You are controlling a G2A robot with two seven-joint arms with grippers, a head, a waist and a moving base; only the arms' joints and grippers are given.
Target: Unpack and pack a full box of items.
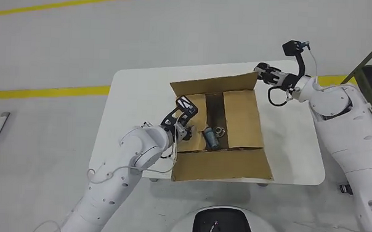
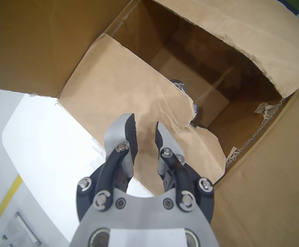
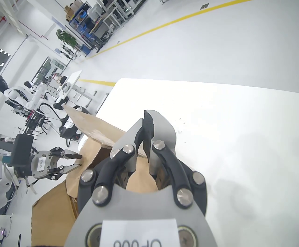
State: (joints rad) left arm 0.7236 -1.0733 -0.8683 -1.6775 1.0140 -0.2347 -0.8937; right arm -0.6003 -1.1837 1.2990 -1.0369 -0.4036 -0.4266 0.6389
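Left gripper (image 2: 144, 120) released: fingers spread with a clear gap, nothing between them. It hangs just above the torn flap (image 2: 140, 93) on the left side of the box, at the lip of the opening.

Right gripper (image 3: 144, 115) clenched: pads meet at the tips, nothing seen between them. It sits at the box's far right corner, beside the raised far flap (image 1: 215, 86).

Surface: white table (image 1: 137, 96) with rounded corners, box roughly central on it. Pale floor (image 1: 53, 37) all round, marked with a yellow line (image 1: 51, 91). The right wrist view looks into an open hall with shelving (image 3: 93, 18) holding blue bins and a potted plant (image 3: 66, 38).

Box (image 1: 221, 166): brown cardboard, flaps undone, edges ragged. Inside, toward the near side, lies a blue-grey cylindrical item (image 1: 211, 139), with a small metal part (image 1: 220, 131) just beside it; cannot tell if they touch. In the left wrist view the metal part is half hidden behind the torn flap
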